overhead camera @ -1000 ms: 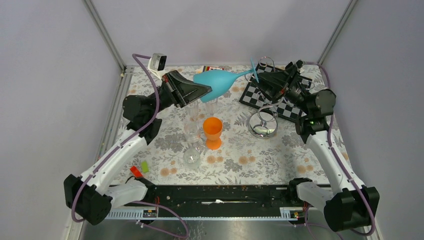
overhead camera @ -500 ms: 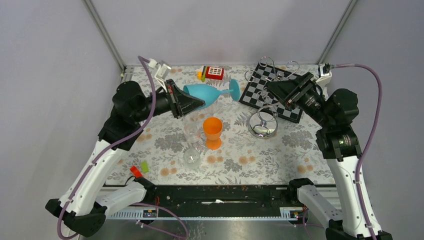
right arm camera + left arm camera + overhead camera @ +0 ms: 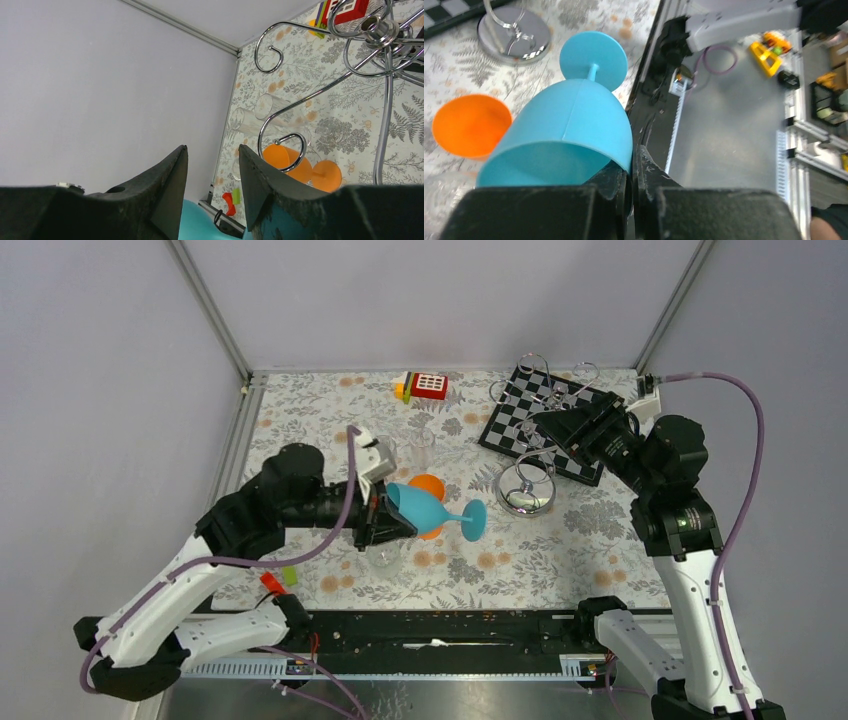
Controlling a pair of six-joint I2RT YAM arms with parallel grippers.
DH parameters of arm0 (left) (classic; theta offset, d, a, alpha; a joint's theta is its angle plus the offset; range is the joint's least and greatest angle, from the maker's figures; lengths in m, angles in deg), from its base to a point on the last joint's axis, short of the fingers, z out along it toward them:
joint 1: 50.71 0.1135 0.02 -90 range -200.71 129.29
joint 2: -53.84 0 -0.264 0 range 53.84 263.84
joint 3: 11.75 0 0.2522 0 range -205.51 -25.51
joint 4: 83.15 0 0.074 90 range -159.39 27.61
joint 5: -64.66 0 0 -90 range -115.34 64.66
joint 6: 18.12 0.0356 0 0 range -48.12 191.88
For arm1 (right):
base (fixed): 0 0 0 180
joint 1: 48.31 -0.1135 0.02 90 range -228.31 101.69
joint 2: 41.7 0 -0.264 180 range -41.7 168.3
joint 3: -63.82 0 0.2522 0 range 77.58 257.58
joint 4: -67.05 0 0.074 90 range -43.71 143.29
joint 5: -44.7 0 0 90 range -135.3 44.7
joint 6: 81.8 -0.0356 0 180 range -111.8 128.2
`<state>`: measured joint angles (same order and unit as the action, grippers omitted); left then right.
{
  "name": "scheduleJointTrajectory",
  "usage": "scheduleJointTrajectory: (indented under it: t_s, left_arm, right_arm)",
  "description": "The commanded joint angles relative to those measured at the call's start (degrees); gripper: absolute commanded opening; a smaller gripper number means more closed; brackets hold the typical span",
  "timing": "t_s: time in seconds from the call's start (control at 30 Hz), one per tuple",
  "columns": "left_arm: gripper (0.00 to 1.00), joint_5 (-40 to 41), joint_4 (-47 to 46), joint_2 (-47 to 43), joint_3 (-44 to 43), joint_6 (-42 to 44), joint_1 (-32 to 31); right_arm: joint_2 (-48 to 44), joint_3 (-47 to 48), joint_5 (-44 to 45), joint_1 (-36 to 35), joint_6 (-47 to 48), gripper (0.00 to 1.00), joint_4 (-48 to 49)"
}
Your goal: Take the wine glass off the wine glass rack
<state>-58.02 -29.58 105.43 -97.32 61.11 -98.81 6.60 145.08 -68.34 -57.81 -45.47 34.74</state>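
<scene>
In left hand [image 3: 632, 167]: wine glass [image 3: 574, 120] horizontal, foot pointing right.

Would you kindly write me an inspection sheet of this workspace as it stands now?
Surface: floral cloth, flat, no spills seen.
Job's things: blue wine glass off the chrome rack, held on its side; rack upright.
Clutter: orange cup, clear glasses, checkered board, red toy block.
Hands: left hand shut on the glass's rim; right hand open, empty, near the rack's arms.
Cables: purple cable arching from the right arm, snagging nothing.
Surroundings: grey walls; boxes, yellow items and metal framing beyond the table.
</scene>
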Motion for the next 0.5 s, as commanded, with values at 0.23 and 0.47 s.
scheduleJointTrajectory:
  t_s: [0.23, 0.47]
  left_arm:
    - [0.0, 34.8, 17.8, 15.2, -5.8, 6.5, -21.9]
    - [0.0, 46.4, 28.0, 29.0, -9.7, 8.0, -28.7]
  right_arm:
    - [-1.0, 1.5, 1.7, -0.2, 2.5, 0.49, 0.0]
    - [-1.3, 0.7, 1.7, -0.1, 2.5, 0.49, -0.1]
